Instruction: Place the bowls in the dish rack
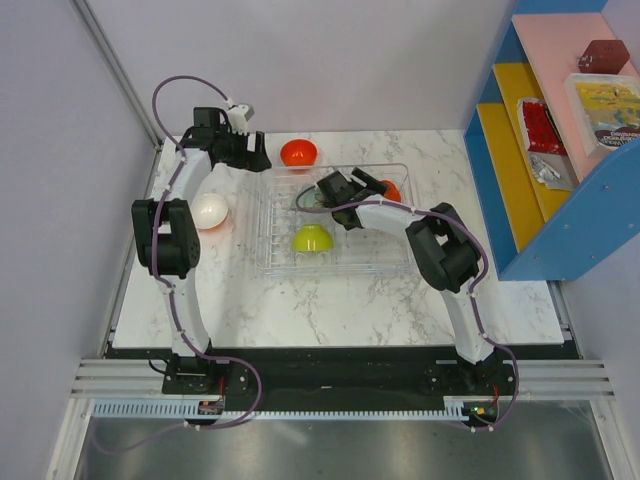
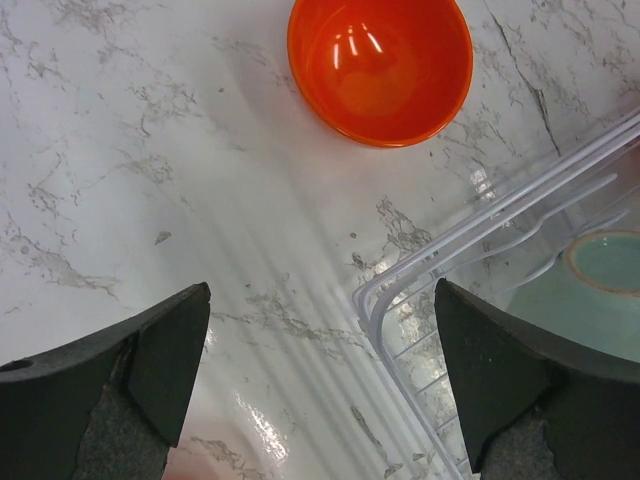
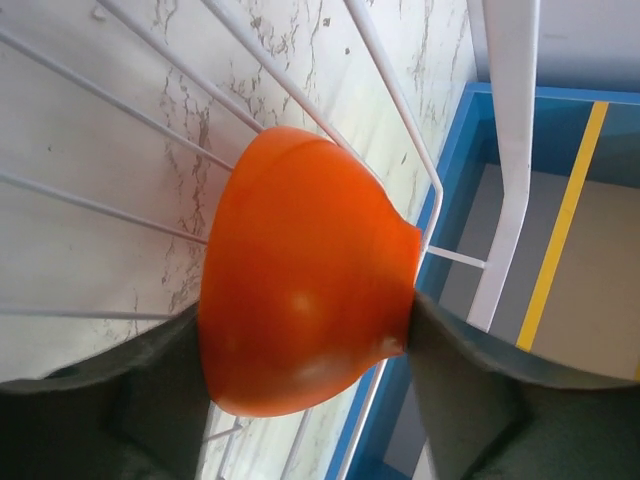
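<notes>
The clear dish rack (image 1: 340, 268) lies mid-table. Inside it sit a lime-green bowl (image 1: 312, 238) turned upside down and a pale teal bowl (image 1: 308, 199). At the rack's right end my right gripper (image 1: 375, 190) is opening around an orange bowl (image 1: 391, 190); in the right wrist view both fingers flank the orange bowl (image 3: 300, 260) on its side over the rack's ribs. My left gripper (image 2: 320, 300) stands open and empty above the rack's far-left corner (image 2: 420, 280). Another orange bowl (image 2: 380, 65) rests upright on the table beyond it. A white bowl (image 1: 210, 210) sits left of the rack.
A blue shelf unit (image 1: 520, 200) with yellow and pink shelves holding packets stands close to the rack's right end. A wall and metal post run along the table's left side. The teal bowl (image 2: 600, 275) lies just inside the rack corner below the left gripper.
</notes>
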